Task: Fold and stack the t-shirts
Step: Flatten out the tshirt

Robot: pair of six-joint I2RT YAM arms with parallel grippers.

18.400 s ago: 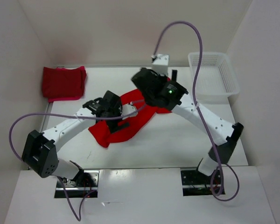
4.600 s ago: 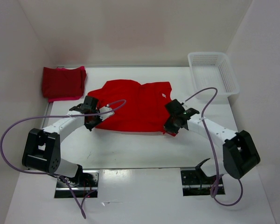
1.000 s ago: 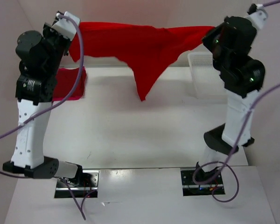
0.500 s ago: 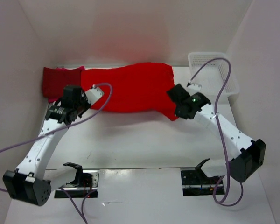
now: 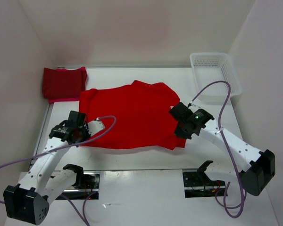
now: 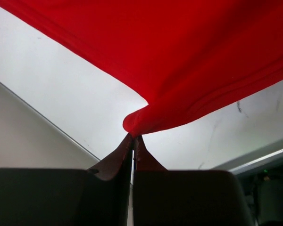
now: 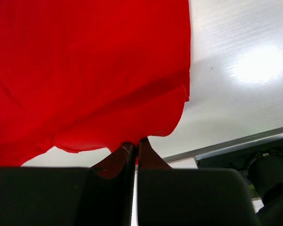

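A bright red t-shirt (image 5: 131, 115) lies spread across the middle of the white table. My left gripper (image 5: 81, 133) is shut on its near left corner, which bunches right at the fingertips in the left wrist view (image 6: 133, 136). My right gripper (image 5: 180, 128) is shut on the near right edge of the shirt (image 7: 85, 70), pinched at the jaw tips (image 7: 136, 143). A folded stack of two t-shirts, dark maroon (image 5: 62, 83) on top of a pinkish one (image 5: 68, 99), sits at the far left corner.
A white mesh basket (image 5: 215, 77) stands at the far right. White walls close in the table on the left, back and right. Purple cables loop from both arms over the near part of the table.
Both arms have come down from holding the shirt high in the air and have drawn it toward the near edge, so it now lies flat on the table.
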